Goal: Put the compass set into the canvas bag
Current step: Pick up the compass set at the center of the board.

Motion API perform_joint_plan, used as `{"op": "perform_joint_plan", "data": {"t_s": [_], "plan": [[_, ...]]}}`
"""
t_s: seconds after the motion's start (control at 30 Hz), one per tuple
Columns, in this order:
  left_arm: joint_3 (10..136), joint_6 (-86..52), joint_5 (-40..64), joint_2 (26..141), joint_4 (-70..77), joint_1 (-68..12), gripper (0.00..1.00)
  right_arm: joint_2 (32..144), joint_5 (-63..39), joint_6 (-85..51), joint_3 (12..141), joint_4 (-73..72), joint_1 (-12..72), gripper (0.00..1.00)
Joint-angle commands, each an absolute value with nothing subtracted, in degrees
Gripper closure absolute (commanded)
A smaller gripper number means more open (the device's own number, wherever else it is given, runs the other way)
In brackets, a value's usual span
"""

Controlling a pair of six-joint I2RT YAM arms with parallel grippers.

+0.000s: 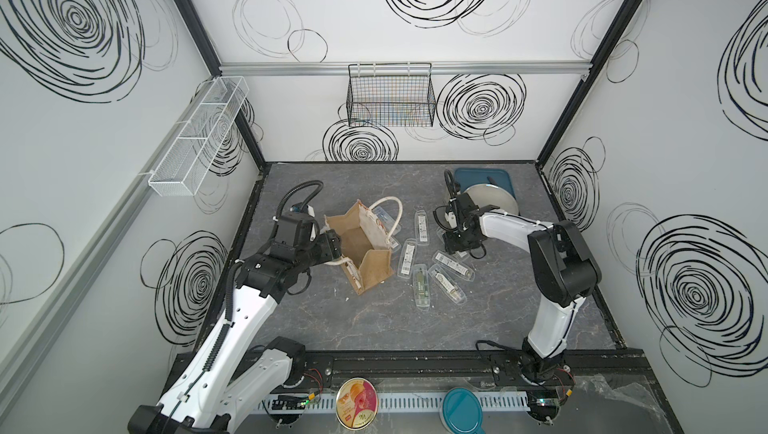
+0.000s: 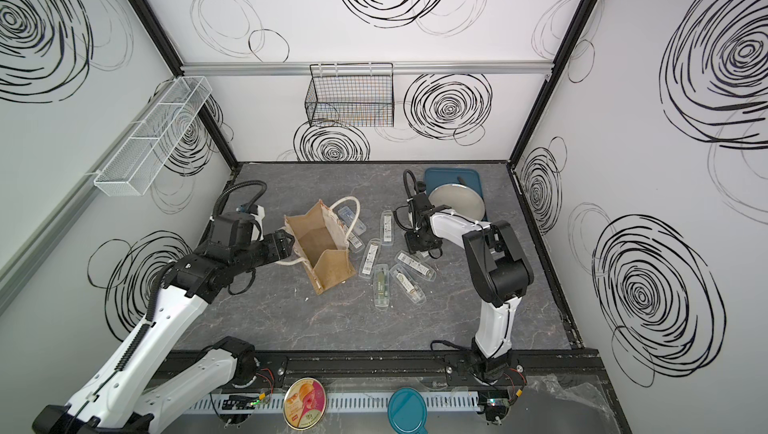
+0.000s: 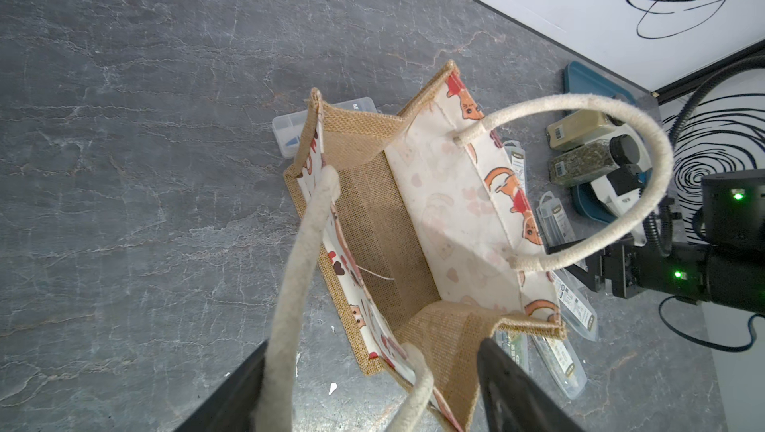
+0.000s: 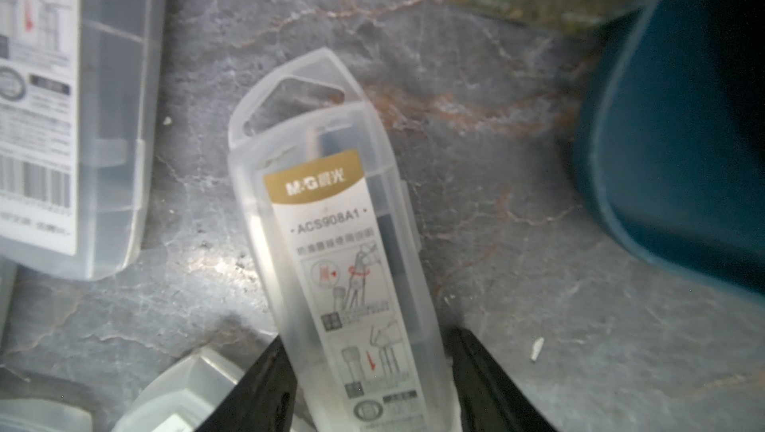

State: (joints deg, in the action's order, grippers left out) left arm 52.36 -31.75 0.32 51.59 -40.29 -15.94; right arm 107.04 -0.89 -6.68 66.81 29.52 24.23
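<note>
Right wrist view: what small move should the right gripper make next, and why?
Probably close the right gripper fully on the compass set case: its jaws straddle it on the table, and the canvas bag stands open, empty.

Rough burlap canvas bag (image 3: 372, 218), clear glossy plastic compass set (image 4: 347, 268), matt marbled table (image 1: 374, 319)

Straight down into the bag (image 1: 359, 253) is wide open, mouth gaping, inside free. 1 handle (image 1: 392, 211) arches up over the rim on the cases' side; the left gripper (image 1: 332, 244) crowds the opposite rim. The cases (image 1: 419, 286) lie scattered close together, with tight gaps. The tray (image 1: 498, 176) sits just beyond the right gripper (image 1: 455, 242). The table (image 1: 374, 319) front is open running room.
</note>
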Motion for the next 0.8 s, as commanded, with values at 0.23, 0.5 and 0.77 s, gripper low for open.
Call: {"op": "perform_joint_plan", "data": {"t_s": [0.23,0.5,0.77], "plan": [[51.9,-34.3,-3.2,51.0,-37.1,-19.6,0.22,106.3,-0.4,-11.6,65.3,29.3,21.7,0.45],[52.2,-34.4,-5.8,49.9,-37.9,-20.8,0.22,105.7,-1.1,-12.2,64.4,29.0,21.3,0.46],[54.0,-33.3,-9.2,49.1,-39.9,-19.5,0.19,107.3,-2.2,-9.4,64.9,29.7,21.2,0.43]]}}
